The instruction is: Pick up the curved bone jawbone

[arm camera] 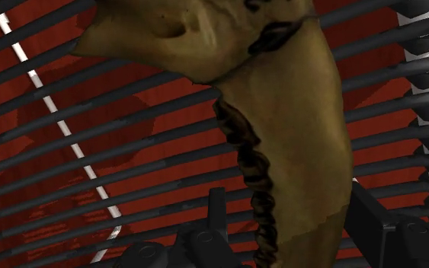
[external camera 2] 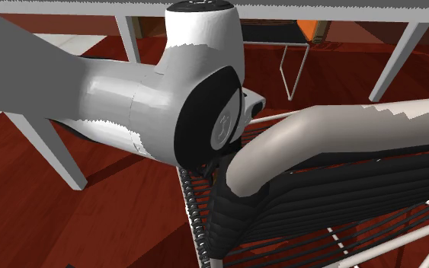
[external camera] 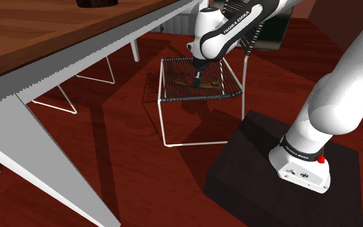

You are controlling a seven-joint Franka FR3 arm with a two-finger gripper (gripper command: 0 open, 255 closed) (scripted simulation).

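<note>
Reaching down with the tool [arm camera: 289, 196] close over the jawbone [arm camera: 281, 114], with black fingers [arm camera: 217, 217] held apart, one to each side of the bone's narrow end. Standing clear of the dark ridged edge on one side; hard against the smooth edge on the other, or just beside it. Clasping nothing. Resting flat on the black cords of the surface [arm camera: 68, 131]: olive-brown, broad, curved. From the shoulder view, finding the jawbone [external camera: 212, 84] under the tool [external camera: 198, 78], about midway across the surface [external camera: 173, 98], nearer the edge facing the stand [external camera: 251, 167] than the far edge. Raised on a thin white wire frame over a dark red floor [external camera: 141, 161]. To the left of the surface, reaching nearer the camera, a long wooden table [external camera: 44, 32] on white legs.
</note>
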